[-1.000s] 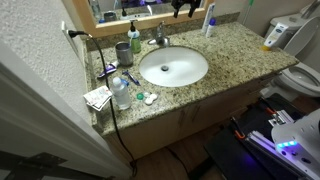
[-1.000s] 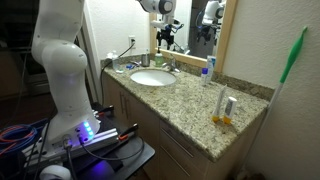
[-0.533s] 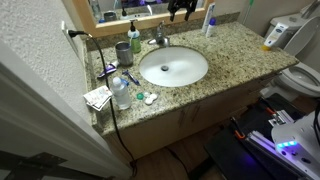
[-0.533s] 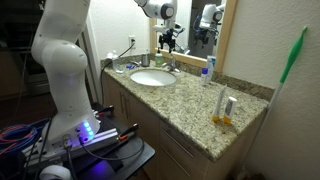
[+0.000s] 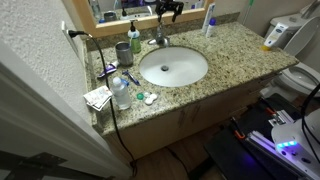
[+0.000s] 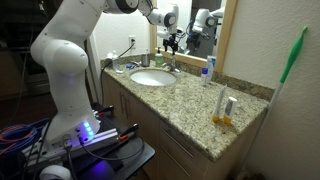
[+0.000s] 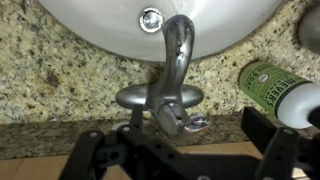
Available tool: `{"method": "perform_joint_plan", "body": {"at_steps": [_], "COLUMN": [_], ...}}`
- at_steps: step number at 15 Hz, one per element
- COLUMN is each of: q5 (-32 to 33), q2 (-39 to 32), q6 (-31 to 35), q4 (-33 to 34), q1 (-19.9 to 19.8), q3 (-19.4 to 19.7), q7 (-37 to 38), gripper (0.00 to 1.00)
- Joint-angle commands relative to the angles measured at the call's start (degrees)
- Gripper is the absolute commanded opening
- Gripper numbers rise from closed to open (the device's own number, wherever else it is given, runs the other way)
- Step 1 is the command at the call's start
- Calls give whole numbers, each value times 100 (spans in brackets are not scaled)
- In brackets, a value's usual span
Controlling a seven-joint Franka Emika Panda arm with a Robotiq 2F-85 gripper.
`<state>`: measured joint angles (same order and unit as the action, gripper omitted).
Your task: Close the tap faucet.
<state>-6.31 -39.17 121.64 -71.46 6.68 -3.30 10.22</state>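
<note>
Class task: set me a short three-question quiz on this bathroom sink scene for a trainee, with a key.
1. True or false: the gripper is shut tight on the tap faucet.
2. In the wrist view, what stands beside the faucet? A) green bottle B) red mug C) sponge
3. Fill in: the faucet's spout reaches over the white ____.
Key: 1 false, it is open; 2 A; 3 basin.

Soft indoor light — wrist view slightly blurred.
</note>
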Motion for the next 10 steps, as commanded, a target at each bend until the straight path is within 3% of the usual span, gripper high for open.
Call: {"method": "perform_joint_plan", "body": {"at_steps": [1,10], "q5": [3,6], "q2": [-73,-409], "q6": [-19,343], "q4": [111,375], "q1": [13,87], "q3": [1,-3], "q7": [25,76], "gripper": [100,100]}}
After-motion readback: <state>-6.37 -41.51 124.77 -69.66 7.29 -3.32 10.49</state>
